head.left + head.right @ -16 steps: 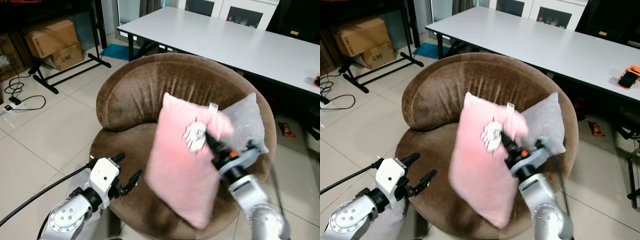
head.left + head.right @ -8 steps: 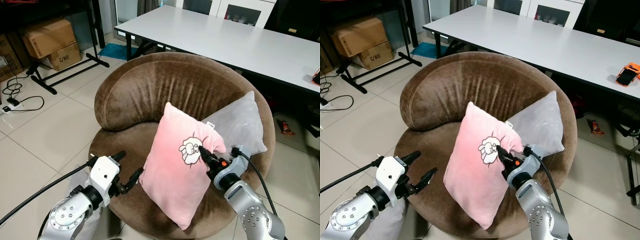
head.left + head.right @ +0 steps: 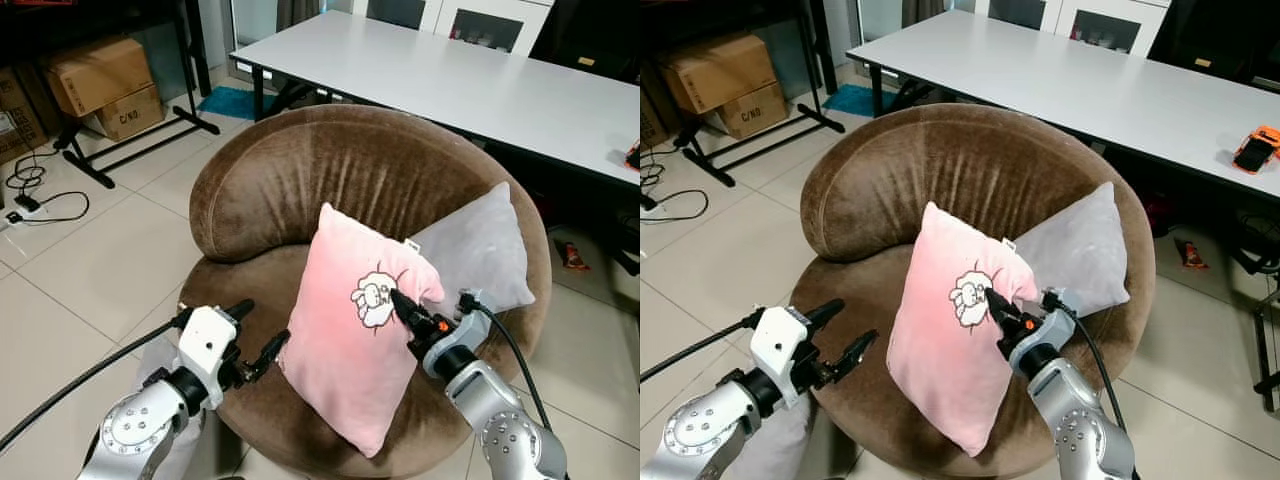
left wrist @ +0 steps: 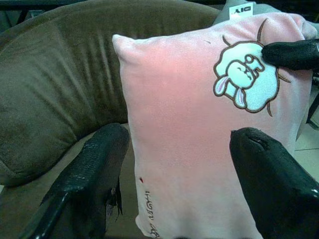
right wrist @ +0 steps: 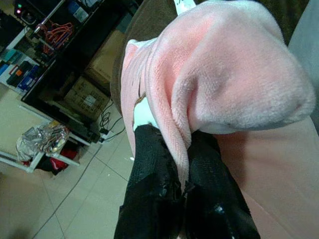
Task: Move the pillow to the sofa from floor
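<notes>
Two pillows, pink pillow (image 3: 345,365) and grey pillow (image 3: 480,250), occupy sofa (image 3: 300,190).

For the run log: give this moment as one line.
right gripper: shut on pillow | pillow: upright on sofa seat, beside grey cushion | left gripper: open, near pillow | release: not yet
</notes>
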Tool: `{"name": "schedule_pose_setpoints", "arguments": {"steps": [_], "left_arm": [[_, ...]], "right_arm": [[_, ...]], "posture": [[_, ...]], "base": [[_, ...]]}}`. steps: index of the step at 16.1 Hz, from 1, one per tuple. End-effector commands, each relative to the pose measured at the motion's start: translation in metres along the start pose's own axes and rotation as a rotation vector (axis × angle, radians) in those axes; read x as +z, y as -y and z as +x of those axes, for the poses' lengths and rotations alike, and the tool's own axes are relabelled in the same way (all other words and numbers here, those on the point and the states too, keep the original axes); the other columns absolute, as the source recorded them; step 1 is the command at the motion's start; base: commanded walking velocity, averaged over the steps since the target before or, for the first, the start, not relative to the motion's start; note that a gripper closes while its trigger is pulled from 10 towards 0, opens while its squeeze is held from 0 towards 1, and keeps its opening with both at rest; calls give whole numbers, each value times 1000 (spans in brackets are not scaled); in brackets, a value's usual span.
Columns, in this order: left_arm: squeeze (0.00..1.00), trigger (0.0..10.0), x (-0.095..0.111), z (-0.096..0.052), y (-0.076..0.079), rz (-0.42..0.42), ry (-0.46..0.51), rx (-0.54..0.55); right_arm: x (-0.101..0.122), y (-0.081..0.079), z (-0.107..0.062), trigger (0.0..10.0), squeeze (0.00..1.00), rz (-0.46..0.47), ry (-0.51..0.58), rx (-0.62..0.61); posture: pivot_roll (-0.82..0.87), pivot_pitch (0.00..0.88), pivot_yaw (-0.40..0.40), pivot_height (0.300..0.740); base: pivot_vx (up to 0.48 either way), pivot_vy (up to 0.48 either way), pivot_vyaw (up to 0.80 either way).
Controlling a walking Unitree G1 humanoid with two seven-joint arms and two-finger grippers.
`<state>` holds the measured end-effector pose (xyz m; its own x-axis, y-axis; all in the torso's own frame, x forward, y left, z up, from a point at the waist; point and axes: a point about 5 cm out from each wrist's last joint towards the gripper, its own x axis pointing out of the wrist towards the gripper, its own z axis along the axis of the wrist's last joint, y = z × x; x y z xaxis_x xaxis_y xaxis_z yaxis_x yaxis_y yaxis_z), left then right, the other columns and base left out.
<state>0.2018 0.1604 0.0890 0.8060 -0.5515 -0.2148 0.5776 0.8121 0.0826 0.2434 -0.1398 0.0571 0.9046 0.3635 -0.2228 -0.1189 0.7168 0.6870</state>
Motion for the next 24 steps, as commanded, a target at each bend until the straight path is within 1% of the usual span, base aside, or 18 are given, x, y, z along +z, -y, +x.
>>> {"name": "schedule_pose_setpoints", "arguments": {"steps": [1, 3, 4, 5, 6, 7, 8, 9, 11, 12, 15, 16, 17, 18, 19, 21, 22, 24], "left_arm": [[1000, 10000, 3, 1, -2, -4, 9, 3], [1000, 10000, 4, 2, -4, 3, 15, 17], [1000, 10000, 4, 7, -10, 47, 24, 74], [1000, 10000, 3, 10, -14, 67, 18, 113], [1000, 10000, -2, 17, -23, 129, -25, 198], [1000, 10000, -6, 20, -29, 152, -67, 269], [380, 10000, -6, 25, -38, 206, -59, 400], [129, 10000, -9, 25, -38, 200, -78, 424], [0, 10000, -12, 26, -35, 194, -82, 427], [0, 10000, -15, 29, -30, 181, -76, 419], [0, 10000, -13, 31, -26, 175, -45, 419], [0, 10000, -8, 32, -25, 163, -10, 406], [0, 10000, -6, 31, -26, 149, 8, 405], [0, 10000, -6, 30, -24, 159, 7, 390], [0, 10000, -6, 28, -21, 153, 15, 377], [0, 10000, -7, 26, -18, 163, 16, 360], [0, 10000, -8, 25, -16, 160, 17, 354], [0, 10000, -8, 26, -13, 162, 20, 345]], "right_arm": [[10, -5, 3, 10000, 1000, -24, 28, 38], [11, -5, 7, 10000, 1000, -59, 15, 42], [9, -5, 12, 10000, 1000, -192, -33, 48], [9, -5, 15, 10000, 1000, -261, -49, 53], [8, -7, 19, 10000, 1000, -400, -74, 61], [8, -8, 20, 10000, 1000, -458, -75, 60], [9, -8, 24, 10000, 0, -502, -48, 32], [8, -7, 24, 10000, 0, -517, -40, 15], [7, -3, 24, 10000, 0, -524, -34, -8], [6, -1, 24, 10000, 0, -537, -20, -27], [9, -1, 23, 10000, 0, -535, 31, -50], [15, -3, 21, 10000, 0, -512, 87, -54], [20, -4, 16, 10000, 0, -454, 121, -31], [23, -6, 11, 10000, 0, -467, 134, -6], [20, -8, 7, 10000, 0, -488, 109, 22], [14, -10, 2, 10000, 0, -494, 75, 58], [8, -9, -2, 10000, 0, -516, 42, 79], [3, -9, -1, 10000, 0, -523, 19, 77]], "posture": [[68, 0, -77, 740], [73, 0, -82, 740], [81, 0, -90, 740], [87, 0, -94, 740], [88, 0, -94, 740], [91, 0, -93, 740], [93, 0, -95, 740], [90, 0, -92, 740], [89, 0, -92, 740], [86, 0, -91, 740], [84, 0, -89, 740], [84, 0, -88, 740], [83, 0, -84, 740], [80, 0, -82, 740], [78, 0, -78, 740], [78, 0, -78, 740], [78, 0, -77, 740], [80, 0, -80, 740]], "base": [[0, 0, 0], [0, 0, 0], [0, 0, 0], [0, 0, 0], [0, 0, 0], [0, 0, 0], [0, 0, 0], [0, 0, 0], [0, 0, 0], [0, 0, 0], [0, 0, 0], [0, 0, 0], [0, 0, 0], [0, 0, 0], [0, 0, 0], [0, 0, -778], [0, 0, -781], [0, 0, -781]]}}
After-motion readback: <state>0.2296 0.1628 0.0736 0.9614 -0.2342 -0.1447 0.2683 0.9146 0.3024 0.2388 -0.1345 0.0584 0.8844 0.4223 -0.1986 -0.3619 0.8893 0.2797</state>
